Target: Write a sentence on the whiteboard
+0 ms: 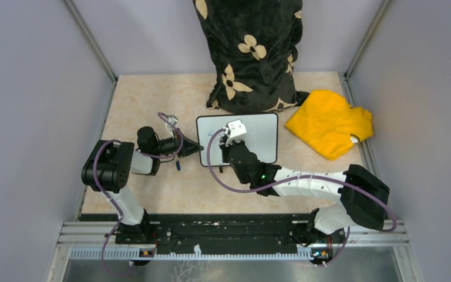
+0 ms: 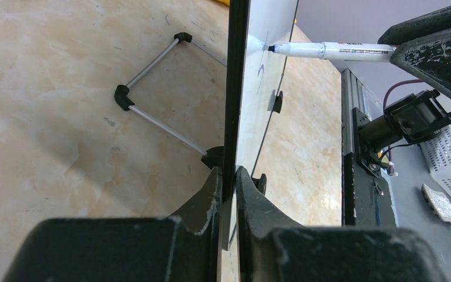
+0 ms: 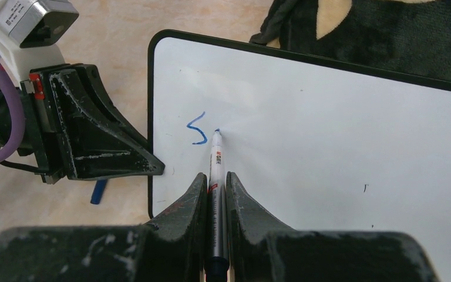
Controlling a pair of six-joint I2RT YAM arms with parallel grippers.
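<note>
Right gripper [image 3: 214, 179]: jaws narrow, clamped on the barrel of a slim white marker [image 3: 216, 154] with a blue tip, which runs forward between the two black fingers. The tip touches the writing face of the small rectangular whiteboard [image 3: 329, 135], white with rounded corners and a thin dark frame.

Sentence [image 3: 197, 128]: only one blue handwritten stroke shaped like an S is visible, just left of the marker tip, near the board's left edge.

Left gripper [image 2: 230, 176]: jaws narrow, pinching the left edge of the whiteboard, one black finger on each face. In the left wrist view the board appears edge-on. A grey wire stand [image 2: 152, 64] with black corner pieces rests on the table behind it, and small black feet show along its frame.

Whiteboard position: about the middle of the beige marbled table [image 1: 152, 94], somewhat nearer the far edge than the near edge.

Surroundings: a small blue cap [image 3: 98, 192] lies on the table beside the board's left edge, below the left gripper. A black cushion [image 1: 252, 53] with a cream flower print stands against the far edge, just behind the board. A crumpled yellow cloth [image 1: 329, 122] lies to the board's right, near the right edge of the table and apart from the board
</note>
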